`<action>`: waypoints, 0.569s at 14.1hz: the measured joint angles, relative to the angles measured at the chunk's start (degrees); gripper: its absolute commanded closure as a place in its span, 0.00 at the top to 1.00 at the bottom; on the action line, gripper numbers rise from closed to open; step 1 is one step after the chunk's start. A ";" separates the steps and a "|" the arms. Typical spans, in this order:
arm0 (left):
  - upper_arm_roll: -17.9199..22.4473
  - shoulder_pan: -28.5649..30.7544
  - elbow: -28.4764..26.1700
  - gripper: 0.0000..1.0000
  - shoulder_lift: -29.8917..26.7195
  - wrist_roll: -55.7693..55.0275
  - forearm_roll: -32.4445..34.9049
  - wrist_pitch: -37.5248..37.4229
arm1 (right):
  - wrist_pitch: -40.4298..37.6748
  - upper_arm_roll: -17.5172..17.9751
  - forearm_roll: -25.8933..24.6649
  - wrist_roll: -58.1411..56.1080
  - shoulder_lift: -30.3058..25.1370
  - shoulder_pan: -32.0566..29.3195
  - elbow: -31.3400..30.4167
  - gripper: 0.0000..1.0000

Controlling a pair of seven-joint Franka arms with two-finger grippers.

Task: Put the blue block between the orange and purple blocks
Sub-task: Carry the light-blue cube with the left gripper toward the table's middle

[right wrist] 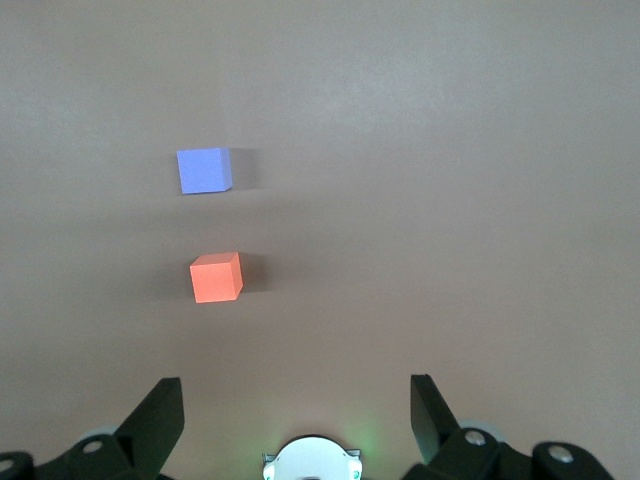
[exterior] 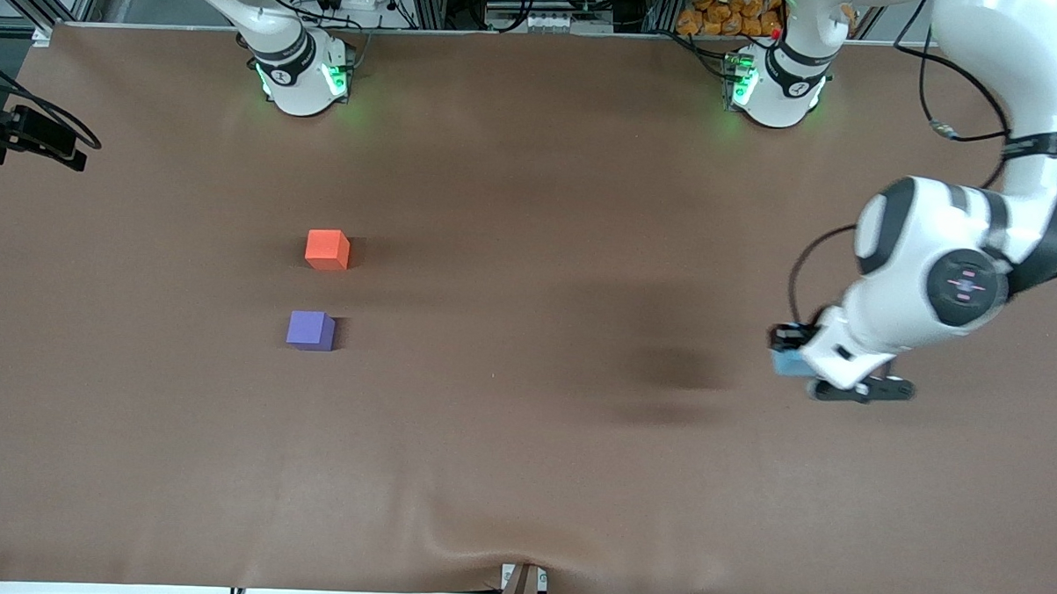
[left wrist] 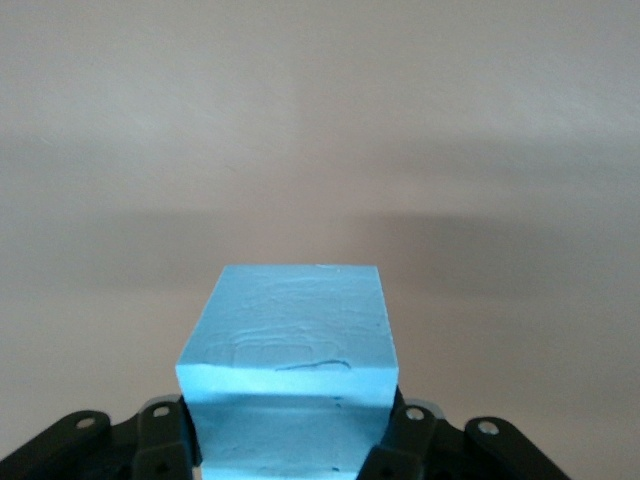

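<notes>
Evenly and softly lit from above, no glare on the matte brown table (exterior: 522, 473). Short soft shadows beside the orange block (exterior: 327, 249) and purple block (exterior: 310, 330), toward the left arm's end. Broad blurred dark patch beside the raised left arm. Green glow around both bases. Close-up blue block (left wrist: 290, 350) slightly soft, table paler there.
</notes>
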 measured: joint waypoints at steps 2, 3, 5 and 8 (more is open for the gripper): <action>-4.53 -1.55 -0.55 0.04 0.48 -4.62 -0.03 -0.61 | -0.04 -0.01 0.03 0.00 0.00 -0.02 -0.01 1.00; -5.63 -3.55 -0.74 0.04 1.09 -6.77 -0.07 -0.63 | -0.04 0.00 0.05 0.00 0.01 -0.03 -0.02 1.00; -6.14 -9.77 -0.19 0.04 3.84 -11.69 -0.11 -0.51 | -0.06 0.03 0.07 0.00 0.01 -0.03 -0.03 1.00; -5.94 -20.00 5.06 0.04 11.99 -20.05 -0.11 0.28 | -0.10 0.00 0.08 0.00 0.02 -0.04 -0.04 1.00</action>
